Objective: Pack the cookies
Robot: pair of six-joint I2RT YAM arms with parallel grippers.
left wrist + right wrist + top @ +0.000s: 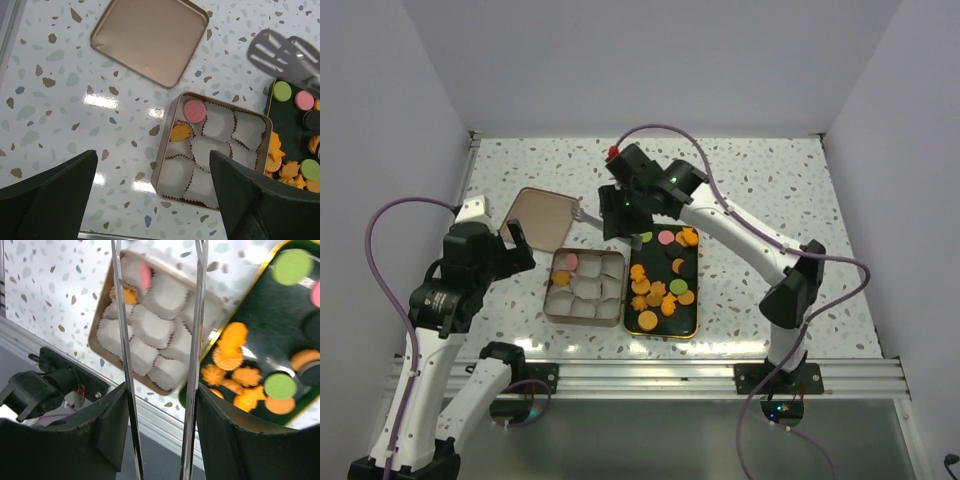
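While right gripper (161, 395) clamps the slotted steel tongs (282, 52): tips empty.
Left gripper (154, 165): wide, empty.
Small coloured cookies (660, 292): mostly on black tray (260, 315), centre right; two in square gold tin (584, 321).
Risk: tongs may flick one or snag white paper cups (217, 122).

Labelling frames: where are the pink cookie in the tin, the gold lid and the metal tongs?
Pink round cookie in tin (195, 110): left wrist view, top face.
Square gold metal lid (150, 40): left wrist view, flat middle.
Metal tongs (275, 52): left wrist view, slotted tip.

Speckled terrazzo table (760, 180). Square gold tin lid (150, 37) lying upturned, far-left of open tin (548, 290). White paper cups (217, 122) line tin. Black gold-rimmed tray (289, 129) touching tin's right side. Metal tongs (280, 52) above tray's far end.
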